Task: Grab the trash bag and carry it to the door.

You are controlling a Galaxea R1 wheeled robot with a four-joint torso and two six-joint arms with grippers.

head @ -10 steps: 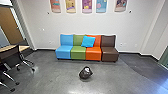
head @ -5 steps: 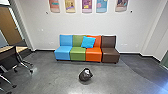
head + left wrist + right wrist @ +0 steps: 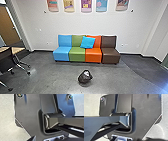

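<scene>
trash bag (image 3: 85, 77) on open floor (image 3: 50, 80) | apart from sofa's (image 3: 77, 55) front edge | grip state: can't tell

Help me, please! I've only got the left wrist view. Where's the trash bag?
Observer: The head view has the dark trash bag on the grey floor, in front of a row of coloured seats.

Operator: Ooh, is anything lying on those seats?

Observer: Yes, a bright blue pillow, leaning where the green and orange backs meet.

Operator: What's on the wall behind?

Observer: Colourful pictures, hung in a line above the seats.
</scene>
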